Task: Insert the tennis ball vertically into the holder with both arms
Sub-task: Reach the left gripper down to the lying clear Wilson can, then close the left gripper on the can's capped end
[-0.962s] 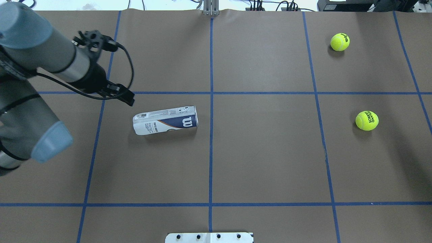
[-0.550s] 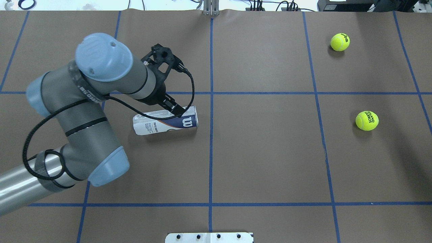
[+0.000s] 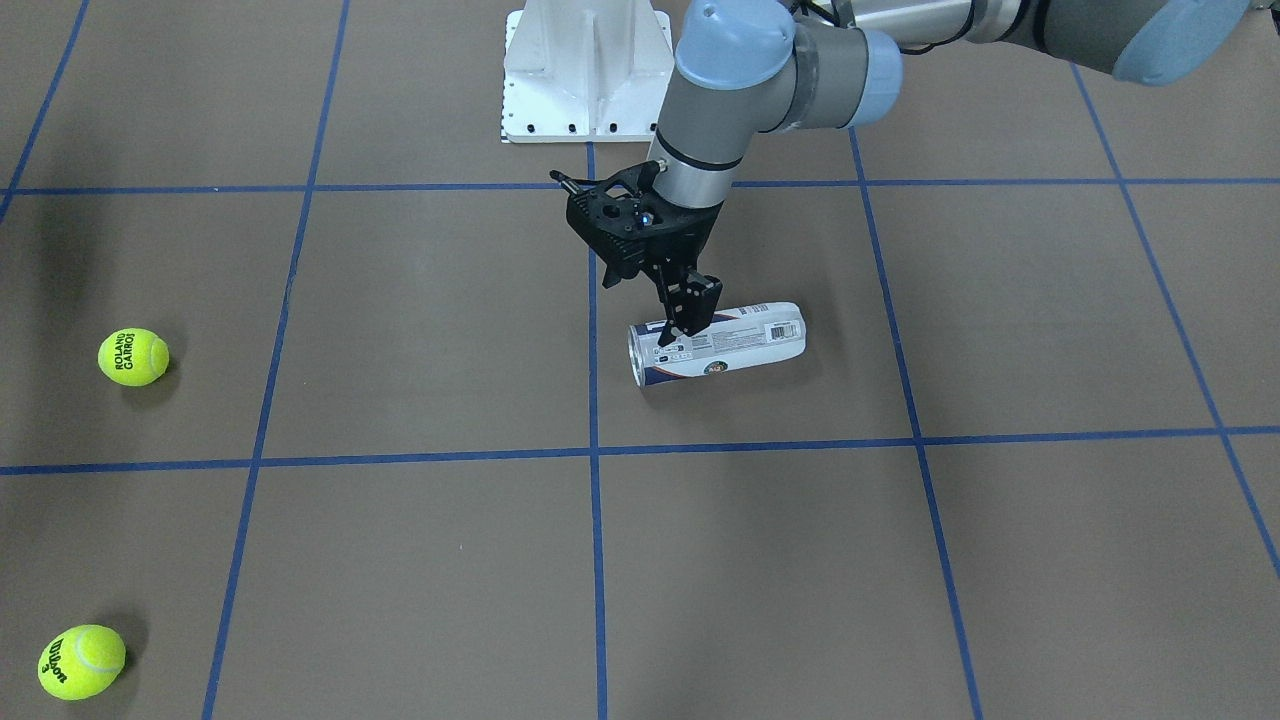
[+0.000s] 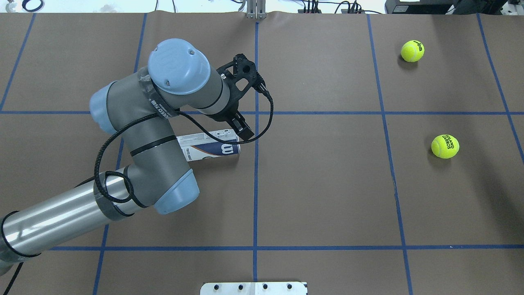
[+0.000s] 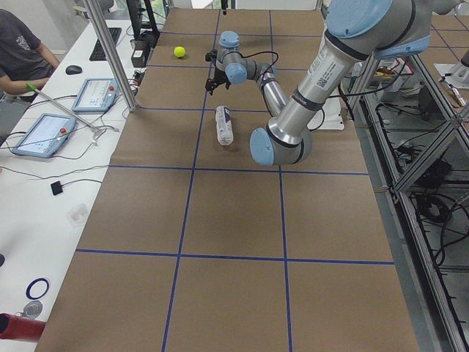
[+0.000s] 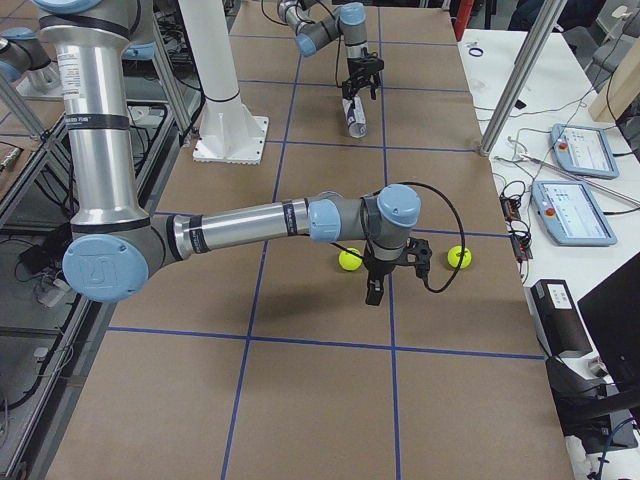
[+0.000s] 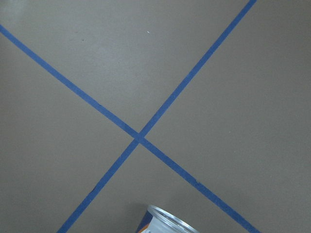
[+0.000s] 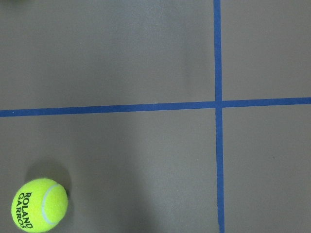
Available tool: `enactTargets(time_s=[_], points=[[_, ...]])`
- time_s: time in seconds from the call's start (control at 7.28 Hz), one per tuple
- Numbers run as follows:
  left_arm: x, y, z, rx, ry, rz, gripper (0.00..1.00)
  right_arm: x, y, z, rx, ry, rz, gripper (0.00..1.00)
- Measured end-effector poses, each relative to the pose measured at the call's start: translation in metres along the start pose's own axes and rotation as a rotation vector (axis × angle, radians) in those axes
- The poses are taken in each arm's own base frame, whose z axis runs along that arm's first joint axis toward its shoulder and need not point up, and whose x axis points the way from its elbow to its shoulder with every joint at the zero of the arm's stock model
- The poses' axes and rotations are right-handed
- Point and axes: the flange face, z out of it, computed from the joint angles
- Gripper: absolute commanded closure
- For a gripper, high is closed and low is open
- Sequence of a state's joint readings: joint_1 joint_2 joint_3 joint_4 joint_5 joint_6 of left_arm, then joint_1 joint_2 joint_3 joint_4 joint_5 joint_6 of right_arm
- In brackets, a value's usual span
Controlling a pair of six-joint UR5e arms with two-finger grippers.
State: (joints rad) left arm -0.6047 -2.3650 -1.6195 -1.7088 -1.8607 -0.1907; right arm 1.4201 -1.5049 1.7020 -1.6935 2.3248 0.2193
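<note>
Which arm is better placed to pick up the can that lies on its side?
Left. Its gripper hangs right over the open end of the can, while the right gripper is far away, near a tennis ball.

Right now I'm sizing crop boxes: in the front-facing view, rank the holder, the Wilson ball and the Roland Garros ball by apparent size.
1. holder
2. Wilson ball
3. Roland Garros ball, slightly smaller-looking, likely only because it lies farther from the camera.

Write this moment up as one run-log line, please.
holder lying on side | left gripper over its open end, grasp unclear | right gripper near Roland Garros ball | insertion not started
</note>
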Motion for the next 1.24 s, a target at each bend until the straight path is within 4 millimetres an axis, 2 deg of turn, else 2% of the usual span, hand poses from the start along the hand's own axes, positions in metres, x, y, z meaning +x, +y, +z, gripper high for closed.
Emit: enactTargets(time_s=[0.27,0.69,1.24], points=[[-0.002,-0.006,0.023,-0.097,-0.005,0.149,0.00,0.003,0.001,0.005,-0.011,-0.007,0.008,0.00],[0.005,0.001,0.061,-0.195,0.023,0.291,0.00,0.006,0.004,0.007,-0.018,-0.014,0.013,0.00],[0.009,-0.015,0.085,-0.239,0.032,0.329,0.00,0.006,0.006,0.007,-0.017,-0.016,0.013,0.00]])
